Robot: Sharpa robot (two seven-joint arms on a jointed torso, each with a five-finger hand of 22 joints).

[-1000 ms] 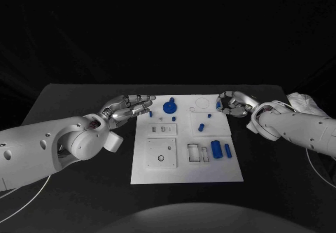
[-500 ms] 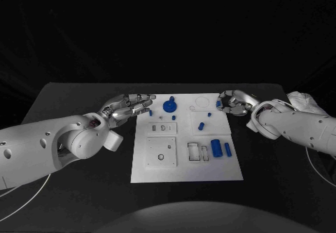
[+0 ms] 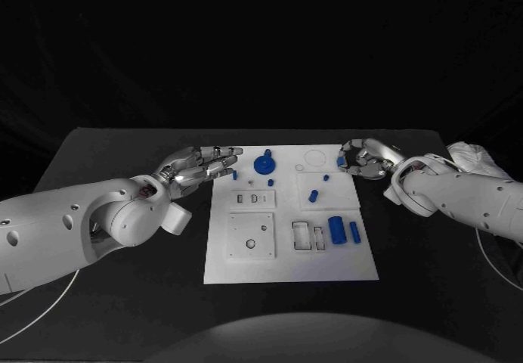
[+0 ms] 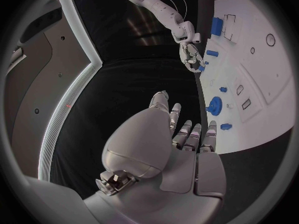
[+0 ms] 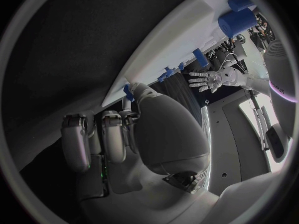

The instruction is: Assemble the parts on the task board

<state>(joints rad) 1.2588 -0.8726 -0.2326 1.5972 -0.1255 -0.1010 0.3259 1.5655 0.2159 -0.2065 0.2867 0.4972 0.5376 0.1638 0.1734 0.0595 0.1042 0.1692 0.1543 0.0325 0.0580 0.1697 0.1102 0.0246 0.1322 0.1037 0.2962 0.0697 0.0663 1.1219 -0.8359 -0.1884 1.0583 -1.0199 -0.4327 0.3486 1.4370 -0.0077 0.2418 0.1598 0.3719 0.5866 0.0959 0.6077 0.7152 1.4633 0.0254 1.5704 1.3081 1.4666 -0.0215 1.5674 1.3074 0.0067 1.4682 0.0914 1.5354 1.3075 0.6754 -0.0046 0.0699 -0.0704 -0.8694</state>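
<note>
A robotics lab or test cell with a dark, staged setup. A black table (image 3: 131, 227) stands against a black backdrop, and in its middle lies a white task board (image 3: 286, 261) with cut-out recesses and small blue parts (image 3: 338, 230) on it. Two white robot arms reach in on either side of the board. Beyond the table, away from the board, the left wrist view shows grey wall panels (image 4: 34, 84) edged by a glowing light strip (image 4: 72, 102).

Left hand (image 3: 202, 165) spread; right hand (image 3: 363, 160) curled.
</note>
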